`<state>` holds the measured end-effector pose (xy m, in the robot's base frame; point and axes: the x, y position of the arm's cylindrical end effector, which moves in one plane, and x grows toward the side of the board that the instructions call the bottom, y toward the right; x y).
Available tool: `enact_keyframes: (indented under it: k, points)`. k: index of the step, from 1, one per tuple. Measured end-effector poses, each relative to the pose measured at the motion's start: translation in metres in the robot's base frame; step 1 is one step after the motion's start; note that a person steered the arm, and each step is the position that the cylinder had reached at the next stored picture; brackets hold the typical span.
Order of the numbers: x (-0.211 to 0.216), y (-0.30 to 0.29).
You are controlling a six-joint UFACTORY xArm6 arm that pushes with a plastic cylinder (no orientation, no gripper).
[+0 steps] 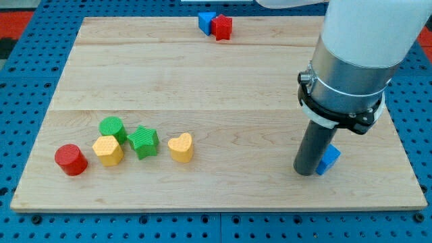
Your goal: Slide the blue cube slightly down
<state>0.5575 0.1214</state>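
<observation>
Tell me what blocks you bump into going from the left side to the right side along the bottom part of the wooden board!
red cylinder block → yellow hexagon-shaped block → green star-shaped block → yellow heart-shaped block → my tip → blue cube, touching the tip's right side.

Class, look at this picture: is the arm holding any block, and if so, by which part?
Nothing is held; the arm has no jaws. My tip stands on the board just to the view's left of the blue cube, right against it or nearly so, placed only to push.
</observation>
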Motion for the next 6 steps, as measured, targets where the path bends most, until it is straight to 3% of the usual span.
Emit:
enact_keyframes:
  k: [2,6]
  points:
    - [-0.047,0.0]
    - [-0.036,0.032]
